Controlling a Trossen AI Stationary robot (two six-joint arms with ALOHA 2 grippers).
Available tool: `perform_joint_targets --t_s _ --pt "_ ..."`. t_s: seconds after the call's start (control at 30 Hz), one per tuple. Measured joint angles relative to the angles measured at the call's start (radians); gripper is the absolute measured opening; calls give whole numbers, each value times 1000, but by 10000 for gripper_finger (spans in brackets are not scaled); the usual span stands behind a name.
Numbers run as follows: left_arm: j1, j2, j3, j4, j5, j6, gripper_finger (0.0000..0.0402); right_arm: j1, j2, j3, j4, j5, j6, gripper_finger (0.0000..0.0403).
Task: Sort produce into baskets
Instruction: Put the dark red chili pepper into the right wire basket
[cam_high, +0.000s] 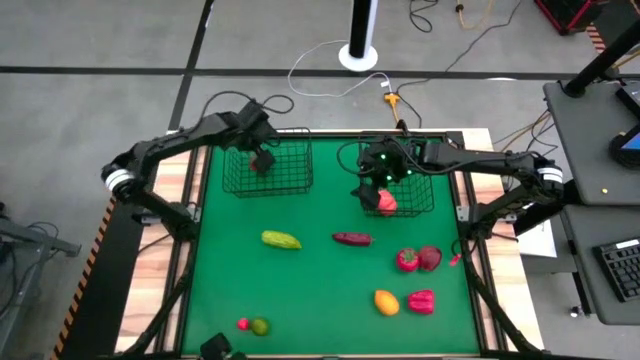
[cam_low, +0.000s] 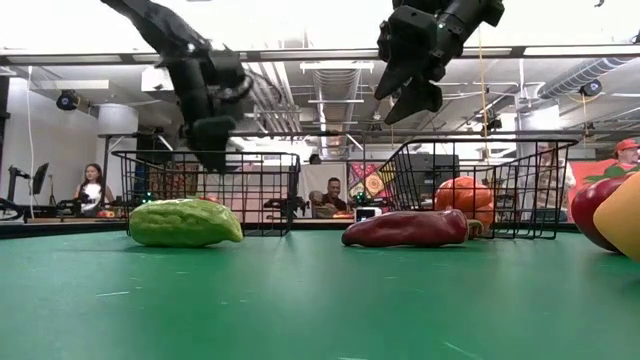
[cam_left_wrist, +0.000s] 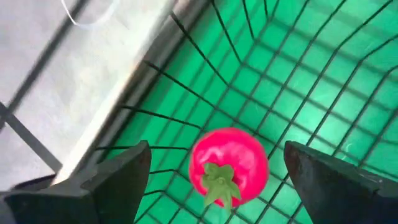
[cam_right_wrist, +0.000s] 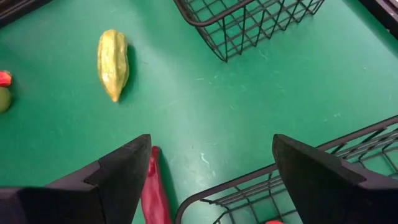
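My left gripper hangs open over the left basket. A red round tomato with a green stalk lies on that basket's floor, between and below the spread fingers, untouched. My right gripper is open too, held high above the near left corner of the right basket; nothing is between its fingers. A red piece lies in the right basket. On the green mat lie a yellow-green oblong piece and a purple one.
More produce lies near the table's right and near edges: two red pieces, an orange one, a red pepper, a small red one and a green lime. People sit in the room beyond the table.
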Motion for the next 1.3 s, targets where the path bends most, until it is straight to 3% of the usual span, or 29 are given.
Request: perform_joint_targets --t_s 0.4,0.67,0.83,1.03,1.3 --pt "-80 -269 -15 55 0 -84 346 51 -3 37 5 1 49 325" --pt "-256 -414 -105 141 -2 -200 346 187 0 37 -4 52 101 325" --pt "-425 -491 -203 299 -10 -306 346 296 1 25 -20 126 50 325" --pt "-600 -523 -303 523 -21 -328 346 423 2 -1 -21 227 27 325" --pt "-727 -503 -329 527 -142 -420 346 526 22 -3 -14 252 73 325"
